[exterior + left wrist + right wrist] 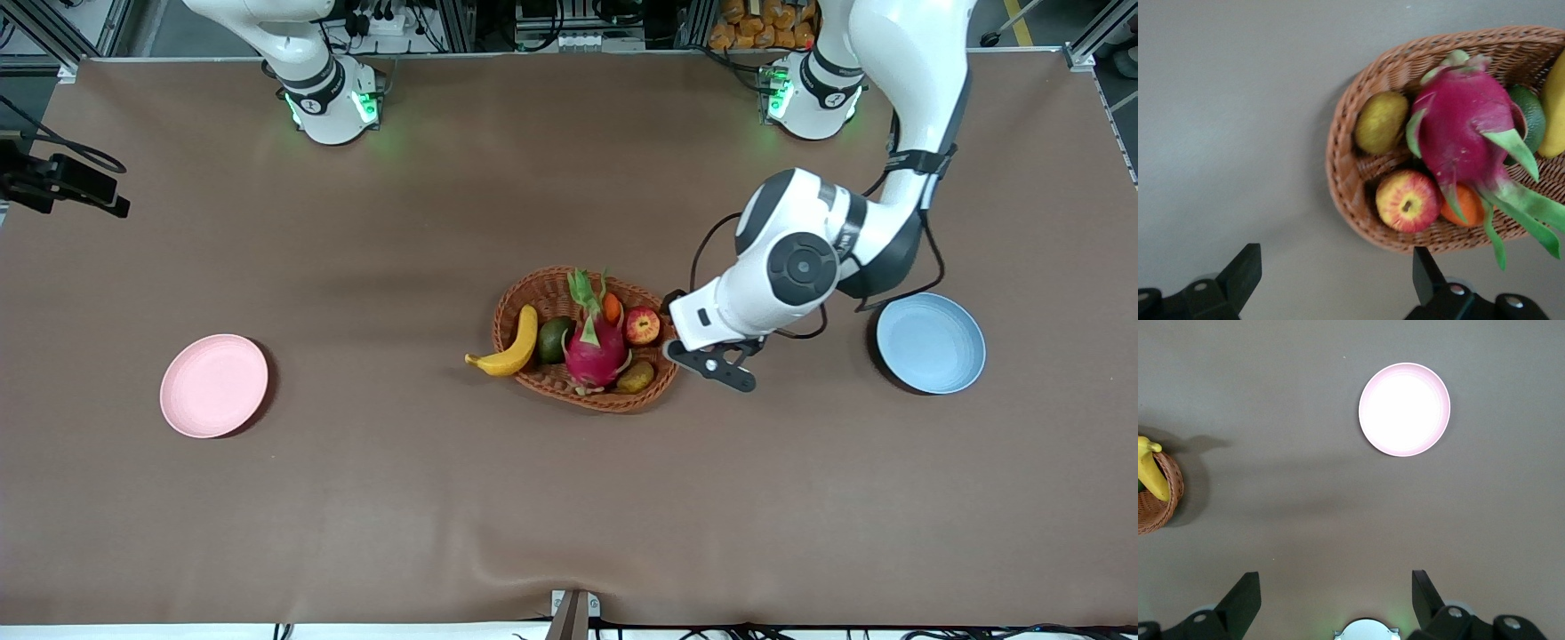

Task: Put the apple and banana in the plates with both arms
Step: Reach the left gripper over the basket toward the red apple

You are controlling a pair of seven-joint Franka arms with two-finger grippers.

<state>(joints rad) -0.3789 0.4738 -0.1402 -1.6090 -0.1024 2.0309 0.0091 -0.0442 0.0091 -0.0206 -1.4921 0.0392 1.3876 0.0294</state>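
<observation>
Left pincer (1331, 283) hangs released beside the apple (1407, 200); firm, smooth, rollable, best gripped across its middle. Right pincer (1331, 603) waits, released.

On the worktop (569, 498) the basket (516, 298) sits midway between two plates. In it, the banana (511, 348) lies at the right arm's end, its tip over the rim; the apple (642, 326) lies at the left arm's end. One plate (213, 385) lies toward the right arm's end, the other plate (931, 343) toward the left arm's.
</observation>
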